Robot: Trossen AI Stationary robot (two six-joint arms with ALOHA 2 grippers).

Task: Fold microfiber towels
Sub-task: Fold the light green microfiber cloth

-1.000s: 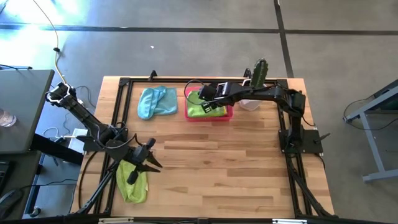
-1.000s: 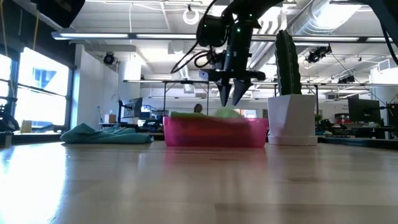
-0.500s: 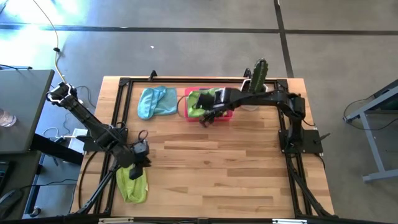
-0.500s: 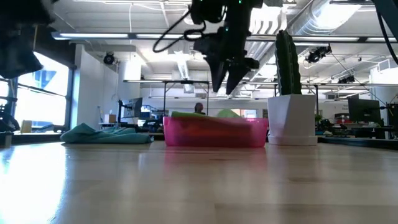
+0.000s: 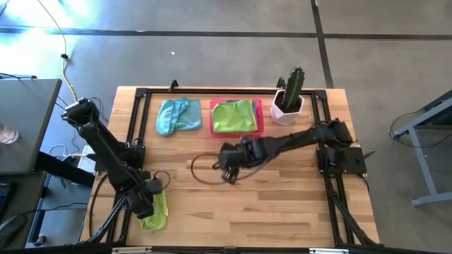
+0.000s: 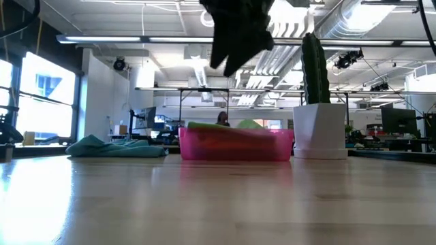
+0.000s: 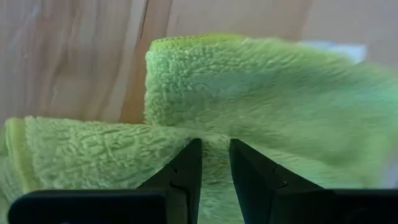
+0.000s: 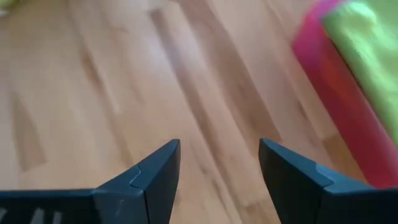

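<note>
A crumpled lime green towel [image 5: 159,210] lies on the table near the front left corner and fills the left wrist view [image 7: 249,93]. My left gripper [image 5: 148,200] is low over it, its fingers nearly together above the cloth [image 7: 215,163]. A second lime green towel [image 5: 235,115], folded flat, lies in the pink tray [image 5: 258,130]. A light blue towel [image 5: 176,114] lies bunched to the tray's left. My right gripper [image 5: 227,168] hangs open and empty over bare wood at the table's middle [image 8: 217,163]. The towel in the tray shows at the right edge of the right wrist view. My left gripper has no fold of the lime green towel [image 7: 214,144] between its two fingers. The fingers come from above, pointing down. The towel lies slack on the table under them.
A cactus in a white pot [image 5: 289,95] stands at the back right, to the right of the tray [image 6: 235,144]. A dark cable loop [image 5: 201,169] hangs beside my right gripper. Bare wood stretches across the table's middle and front right.
My right gripper has left the tray and swung toward the near edge and left, to the table's middle, still open. My left gripper has moved toward the near edge, gone down close over the lime green towel, still nearly shut.
</note>
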